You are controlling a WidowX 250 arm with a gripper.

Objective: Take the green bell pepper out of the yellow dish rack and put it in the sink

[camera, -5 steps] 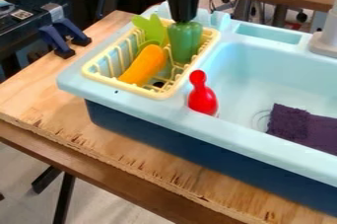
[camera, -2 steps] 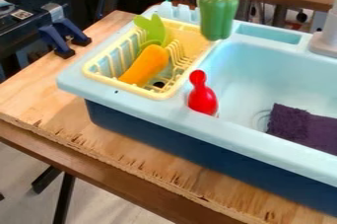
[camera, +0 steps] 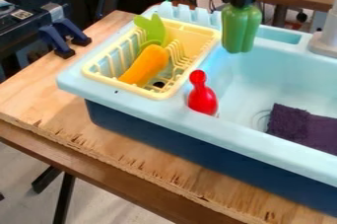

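Observation:
The black gripper point(camera: 242, 2) hangs at the top of the view, right of centre, shut on the top end of a green pepper point(camera: 241, 28). The pepper hangs upright over the sink's back left part, to the right of the yellow drying rack point(camera: 201, 31). Inside the rack an orange carrot-like toy point(camera: 144, 65) leans lengthwise, with a light green leafy piece point(camera: 152, 29) behind it. A red pin-shaped toy point(camera: 202, 94) stands by the left edge of the sink.
The light blue sink point(camera: 276, 72) takes up the right side, with a dark purple cloth point(camera: 304, 128) on its floor. A grey faucet base point(camera: 325, 43) rises at the right edge. Blue clamps point(camera: 64, 39) grip the wooden table point(camera: 49, 100) at the left.
Lifted out of the rack, the green pepper has moved right with the gripper to above the sink. It has come down slightly since the middle frame.

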